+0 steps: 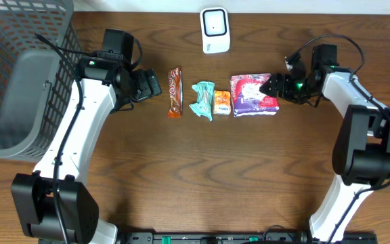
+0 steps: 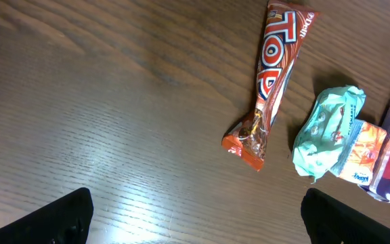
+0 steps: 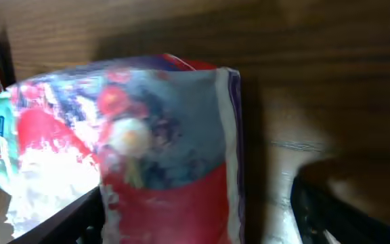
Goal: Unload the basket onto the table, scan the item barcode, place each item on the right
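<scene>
Closest to my right wrist camera is the flowered packet (image 3: 161,149). It lies flat on the worktop (image 1: 202,176), at the right end of a short row of goods. My right fingers (image 3: 330,210) stand spread to either side of its near end. A strip of bare wood shows between one finger and the packet's edge, so they are released and grip nothing. Just beside the packet to its left lies a small orange packet (image 1: 221,103), then a crumpled teal packet (image 1: 202,99), then a chocolate bar (image 2: 276,61) lying apart from them. Beyond the row stands the white scanner (image 1: 215,30). My left fingers (image 2: 59,220) hover spread wide over bare wood near the bar, holding nothing. A grey basket (image 1: 19,41) sits at the far left.
</scene>
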